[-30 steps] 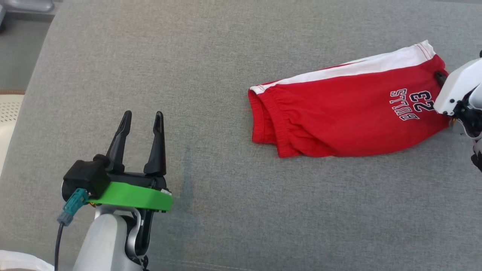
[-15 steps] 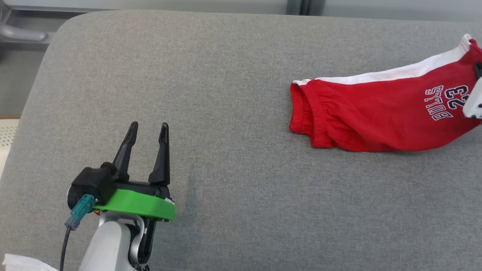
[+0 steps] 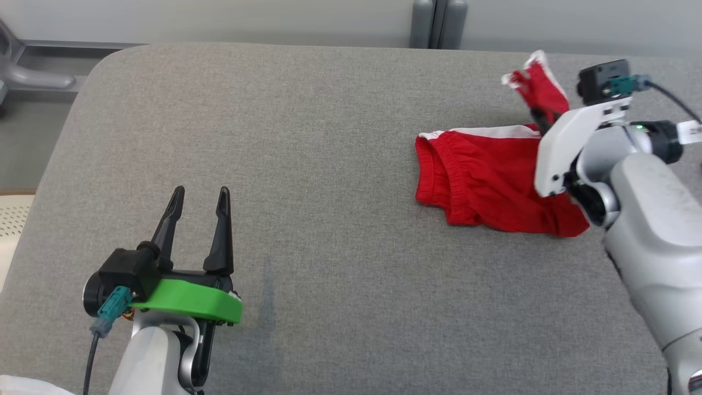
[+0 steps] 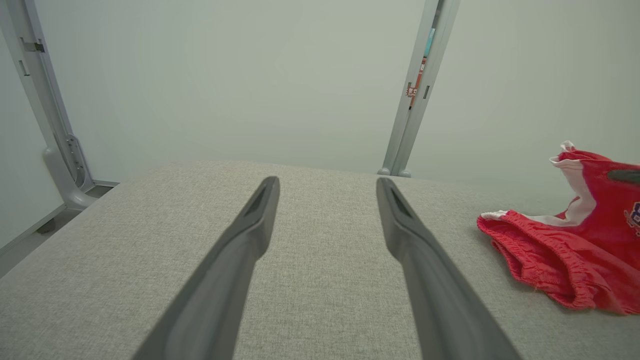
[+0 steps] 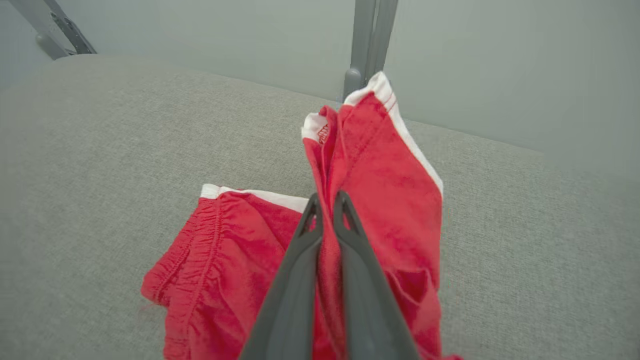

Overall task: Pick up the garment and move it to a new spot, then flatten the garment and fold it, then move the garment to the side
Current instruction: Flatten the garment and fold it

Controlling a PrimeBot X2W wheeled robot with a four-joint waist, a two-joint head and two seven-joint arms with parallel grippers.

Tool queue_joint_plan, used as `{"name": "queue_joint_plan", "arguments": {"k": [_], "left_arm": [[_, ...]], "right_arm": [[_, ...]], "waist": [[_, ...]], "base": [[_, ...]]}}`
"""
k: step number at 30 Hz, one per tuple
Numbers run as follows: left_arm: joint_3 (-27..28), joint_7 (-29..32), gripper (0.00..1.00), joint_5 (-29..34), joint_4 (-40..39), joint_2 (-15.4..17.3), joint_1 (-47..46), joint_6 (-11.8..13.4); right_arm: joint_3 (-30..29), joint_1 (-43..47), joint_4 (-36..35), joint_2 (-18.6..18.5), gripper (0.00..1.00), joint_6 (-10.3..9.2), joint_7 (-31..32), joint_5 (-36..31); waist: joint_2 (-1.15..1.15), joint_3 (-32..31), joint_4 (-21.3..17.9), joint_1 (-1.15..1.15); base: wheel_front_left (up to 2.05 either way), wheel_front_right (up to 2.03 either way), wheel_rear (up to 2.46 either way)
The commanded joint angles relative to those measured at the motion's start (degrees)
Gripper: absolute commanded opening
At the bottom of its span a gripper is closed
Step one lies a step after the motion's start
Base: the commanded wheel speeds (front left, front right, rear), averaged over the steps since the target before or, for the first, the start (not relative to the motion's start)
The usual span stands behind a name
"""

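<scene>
The garment [image 3: 482,181] is a pair of red shorts with white side stripes, lying at the right of the grey cushion. My right gripper [image 5: 325,205] is shut on its leg-hem end, which stands lifted above the surface [image 3: 540,90]. The elastic waistband [image 3: 439,170] still rests on the cushion. In the left wrist view the garment [image 4: 565,260] shows at the right edge. My left gripper [image 3: 200,200] hovers over the cushion's near left, open and holding nothing, far from the shorts.
The grey cushion [image 3: 307,137] spreads wide, with a rounded far-left corner and a far edge by a pale wall. A grey post [image 3: 437,22] stands behind it. A metal frame leg [image 3: 33,77] lies beyond the left corner.
The right gripper has raised the printed hem end of the shorts off the cushion and carried it leftward over the waistband half. The head camera tilted up. The left gripper stayed open.
</scene>
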Motion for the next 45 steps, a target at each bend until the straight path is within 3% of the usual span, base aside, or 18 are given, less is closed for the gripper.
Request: {"name": "queue_joint_plan", "arguments": {"k": [1,12,13,14,19,28,37,38,39,40,45], "left_arm": [[0.4,0.0,1.00,0.6,0.2,-0.1,-0.7,-0.1],[-0.7,0.0,1.00,1.1,1.5,-1.0,-1.6,-0.1],[-0.8,0.0,1.00,1.2,1.6,-1.0,-1.6,-0.1],[-0.7,0.0,1.00,1.3,1.6,-1.0,-1.6,-0.1],[0.2,0.0,1.00,1.7,2.1,-0.7,-0.4,-0.1],[1.1,0.0,1.00,1.4,1.9,-0.4,1.9,-0.1],[0.3,0.0,1.00,1.6,1.1,-0.6,2.5,-0.1],[0.0,0.0,1.00,1.5,1.1,-0.7,2.4,-0.1],[-0.3,0.0,1.00,1.4,1.0,-0.8,2.1,-0.1],[-0.7,0.0,1.00,1.3,1.0,-0.9,1.7,-0.1],[-2.3,0.0,1.00,0.6,1.0,-1.1,0.0,-0.1]], "right_arm": [[0.9,1.3,-0.3,1.2,0.00,-0.09,0.5,-0.9],[2.9,1.6,5.7,11.1,0.00,-0.09,-0.5,-5.8],[3.3,1.7,6.0,11.5,0.35,-0.09,-0.7,-5.7],[3.7,1.9,6.3,11.9,1.00,-0.10,-0.9,-5.2],[5.5,2.8,5.0,13.2,1.00,-0.09,-1.5,-1.2],[3.2,6.2,-3.3,9.2,1.00,-0.09,-7.0,3.5],[-9.3,14.6,-5.6,5.1,1.00,-0.08,-14.7,-5.8],[-10.3,14.9,-5.2,5.3,0.70,-0.09,-14.8,-6.4],[-11.2,15.1,-4.7,5.5,0.26,-0.08,-15.0,-7.1],[-11.5,15.3,-4.1,5.5,0.00,-0.08,-15.0,-8.1],[-12.2,12.2,0.0,7.6,0.00,-0.08,-13.7,-10.4]], "waist": [[0.00,-0.2,0.2,0.00],[0.00,0.4,1.3,0.00],[0.00,0.4,1.3,0.00],[0.00,0.4,1.2,0.00],[0.00,-0.6,0.0,0.00],[0.00,-3.0,-3.8,0.00],[0.00,-3.7,-5.6,0.00],[0.00,-3.4,-5.5,0.00],[0.00,-3.2,-5.3,0.00],[0.00,-2.9,-5.0,0.00],[0.00,-1.0,-3.2,0.00]], "base": [[0.00,0.00,0.00],[0.00,0.00,0.00],[0.00,0.00,0.00],[0.00,0.00,0.00],[0.00,0.00,0.00],[0.00,0.00,0.00],[0.00,0.00,0.00],[0.00,0.00,0.00],[0.00,0.00,0.00],[0.00,0.00,0.00],[0.00,0.00,0.00]]}}
